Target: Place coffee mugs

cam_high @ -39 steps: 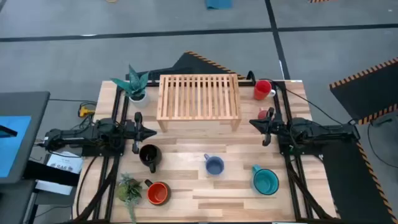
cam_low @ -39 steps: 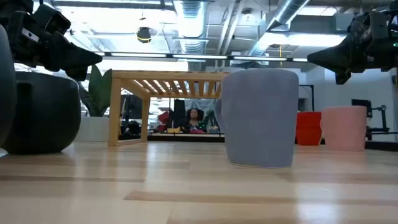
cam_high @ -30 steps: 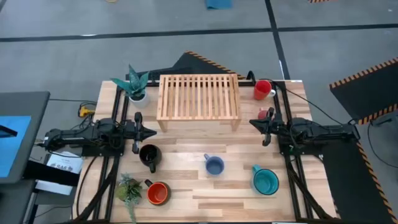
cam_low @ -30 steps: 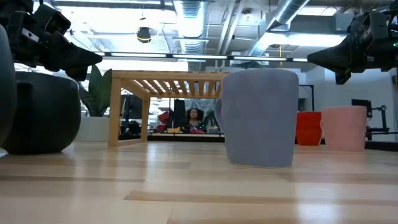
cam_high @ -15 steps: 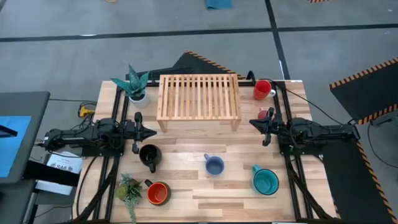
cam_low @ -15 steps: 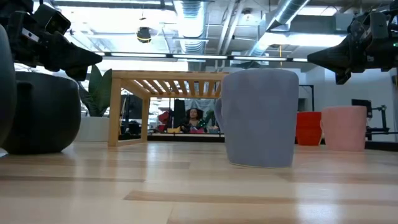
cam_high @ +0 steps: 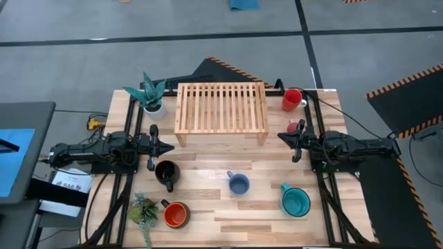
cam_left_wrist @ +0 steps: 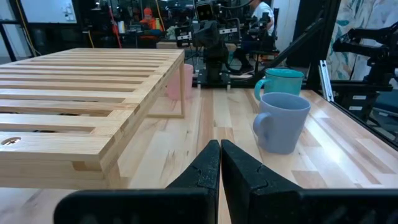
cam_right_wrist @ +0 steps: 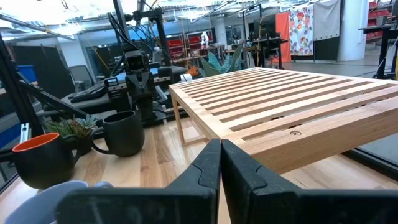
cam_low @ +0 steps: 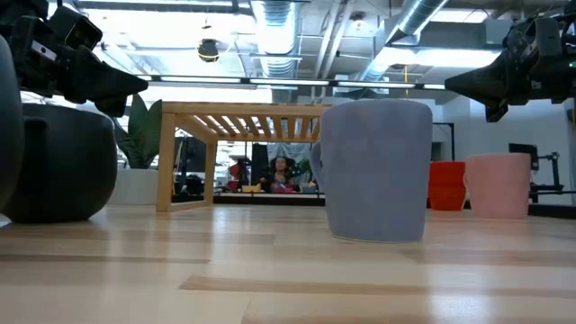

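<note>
Left gripper (cam_high: 170, 146) clenched, level above the table (cam_high: 208, 214), facing inward; right gripper (cam_high: 279, 136) likewise clenched, empty.

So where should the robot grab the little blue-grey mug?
Probably by the rim. The blue-grey mug stands upright with its mouth open to the top, and its handle sticks out toward the left arm's side. Coming straight down from above, one finger inside and one outside the wall opposite the handle, looks easiest. The right gripper is nearer.
</note>
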